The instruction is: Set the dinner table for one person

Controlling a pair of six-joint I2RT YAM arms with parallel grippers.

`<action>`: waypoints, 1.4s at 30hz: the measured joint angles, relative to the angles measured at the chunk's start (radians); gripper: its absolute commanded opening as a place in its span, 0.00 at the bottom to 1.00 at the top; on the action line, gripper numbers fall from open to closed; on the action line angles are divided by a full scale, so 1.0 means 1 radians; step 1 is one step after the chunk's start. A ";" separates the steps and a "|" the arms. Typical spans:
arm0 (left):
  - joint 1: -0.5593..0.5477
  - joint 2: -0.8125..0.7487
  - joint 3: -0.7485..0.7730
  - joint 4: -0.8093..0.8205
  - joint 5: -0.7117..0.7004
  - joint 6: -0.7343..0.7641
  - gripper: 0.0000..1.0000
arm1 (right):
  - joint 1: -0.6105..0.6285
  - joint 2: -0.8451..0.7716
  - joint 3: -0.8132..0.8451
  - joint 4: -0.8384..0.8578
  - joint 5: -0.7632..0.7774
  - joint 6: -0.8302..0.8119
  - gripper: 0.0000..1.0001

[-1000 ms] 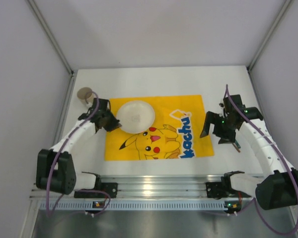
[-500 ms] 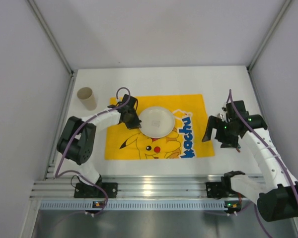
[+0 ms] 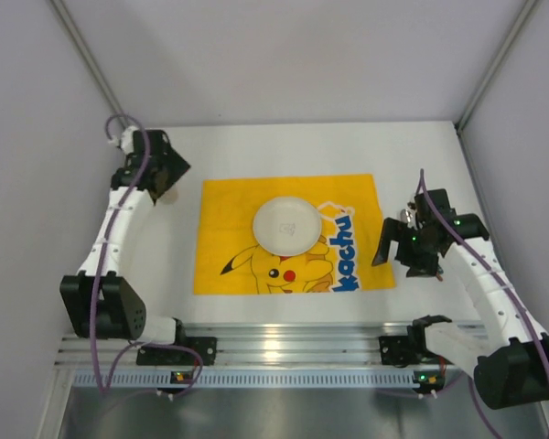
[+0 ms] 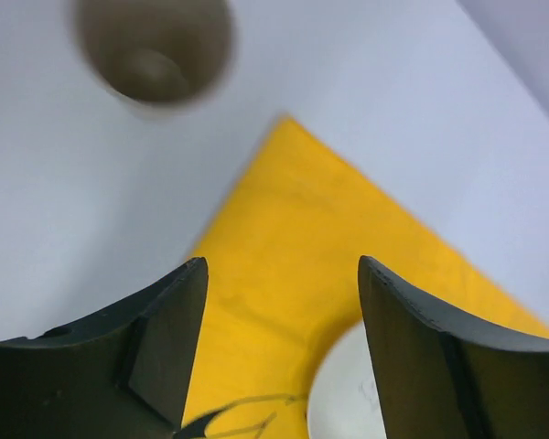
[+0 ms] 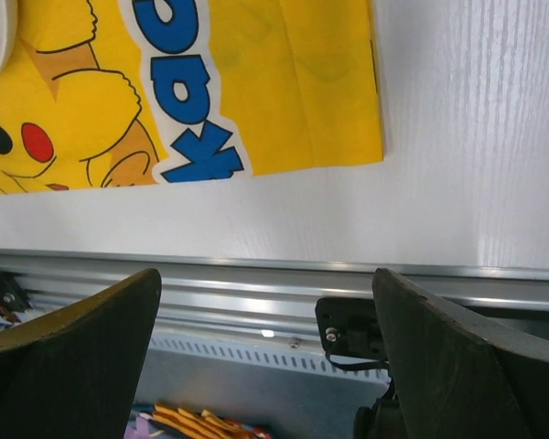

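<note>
Beneath both arms spreads the white counter [image 3: 284,151], likely rigid and fixed, nothing to grip. Above a cup [image 4: 154,46] the left end effector [image 4: 282,267] gapes empty; the right end effector [image 5: 265,274] is wide open, empty.

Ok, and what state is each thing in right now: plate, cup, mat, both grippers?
plate: right way up, empty, resting on the mat.
cup: upright, looks empty, on the dinner table beyond the mat's corner.
mat: spread flat on the dinner table.
left gripper: open, holding nothing.
right gripper: open, holding nothing.
</note>
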 measured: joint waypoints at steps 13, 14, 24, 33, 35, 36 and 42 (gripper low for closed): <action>0.430 0.213 0.086 -0.100 -0.016 0.037 0.62 | 0.000 0.000 -0.033 0.008 -0.007 0.006 1.00; 0.434 0.225 0.086 -0.096 -0.008 0.041 0.61 | 0.000 0.000 -0.033 0.008 -0.006 0.005 1.00; 0.438 0.247 0.096 -0.031 0.069 0.059 0.57 | 0.000 0.004 -0.033 0.008 -0.003 -0.010 1.00; 0.444 0.160 0.072 0.066 0.097 0.040 0.55 | 0.000 0.038 -0.033 0.009 -0.002 -0.018 1.00; 0.445 0.164 0.071 0.084 0.108 0.032 0.55 | 0.000 0.043 -0.033 0.010 -0.002 -0.019 1.00; 0.445 0.168 0.071 0.088 0.109 0.032 0.55 | 0.000 0.045 -0.033 0.010 -0.002 -0.019 1.00; 0.445 0.252 0.074 0.116 0.124 0.030 0.47 | 0.000 0.051 -0.033 0.012 -0.001 -0.020 1.00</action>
